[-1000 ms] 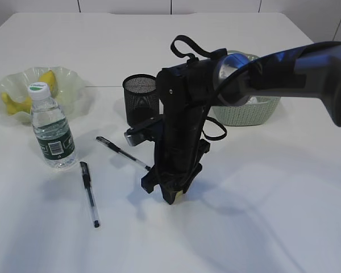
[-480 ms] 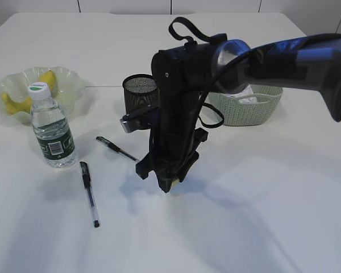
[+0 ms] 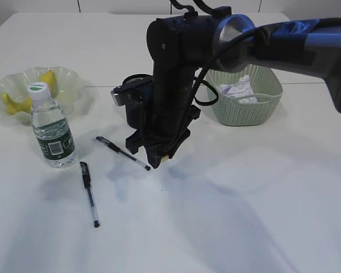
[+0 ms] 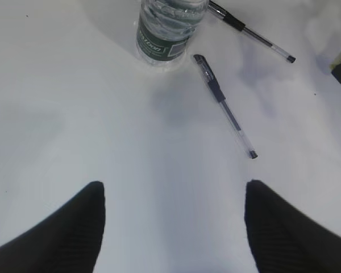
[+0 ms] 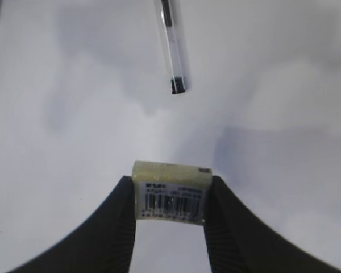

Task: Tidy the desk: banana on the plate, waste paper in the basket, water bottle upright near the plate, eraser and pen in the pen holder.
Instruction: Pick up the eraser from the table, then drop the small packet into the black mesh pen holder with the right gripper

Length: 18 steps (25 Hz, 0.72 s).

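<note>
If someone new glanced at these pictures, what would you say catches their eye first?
The big dark right arm fills the middle of the table, its jaws clamped on a small eraser lifted just in front of the mesh pen holder. To its left, two pens lie loose by an upright water bottle.

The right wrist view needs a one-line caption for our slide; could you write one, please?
Right gripper clamps a labelled eraser above the white table, a pen lying just beyond.
</note>
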Tool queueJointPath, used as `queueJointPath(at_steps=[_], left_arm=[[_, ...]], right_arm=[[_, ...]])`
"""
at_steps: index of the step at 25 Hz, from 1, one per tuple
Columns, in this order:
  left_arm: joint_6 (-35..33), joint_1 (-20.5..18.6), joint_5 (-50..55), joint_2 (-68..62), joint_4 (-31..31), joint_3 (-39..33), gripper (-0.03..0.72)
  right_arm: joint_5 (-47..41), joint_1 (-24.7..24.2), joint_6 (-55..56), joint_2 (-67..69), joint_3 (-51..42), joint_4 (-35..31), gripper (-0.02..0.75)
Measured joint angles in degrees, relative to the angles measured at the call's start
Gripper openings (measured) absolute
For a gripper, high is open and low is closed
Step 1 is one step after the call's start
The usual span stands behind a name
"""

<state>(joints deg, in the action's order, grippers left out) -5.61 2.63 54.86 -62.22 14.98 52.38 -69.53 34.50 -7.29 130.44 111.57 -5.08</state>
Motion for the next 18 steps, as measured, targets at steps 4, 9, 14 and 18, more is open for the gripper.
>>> queueJointPath(at_steps=[4,9,14,18], left_arm=[[0.0,0.0,0.0,0.0,0.0,0.0,0.544],[0.0,0.0,0.0,0.0,0.09,0.0,0.544],[0.0,0.0,0.0,0.0,0.09,0.0,0.544],[0.0,0.0,0.0,0.0,0.09,0.0,0.544]], right_arm=[[0.0,0.0,0.0,0.0,1.65,0.11,0.266],[0.81,0.0,0.45,0.0,4.49,1.15,0.266],[3.05,0.0,1.08,0.0,4.9,1.27,0.265],[4.72,0.0,1.08,0.0,4.9,2.06,0.265]])
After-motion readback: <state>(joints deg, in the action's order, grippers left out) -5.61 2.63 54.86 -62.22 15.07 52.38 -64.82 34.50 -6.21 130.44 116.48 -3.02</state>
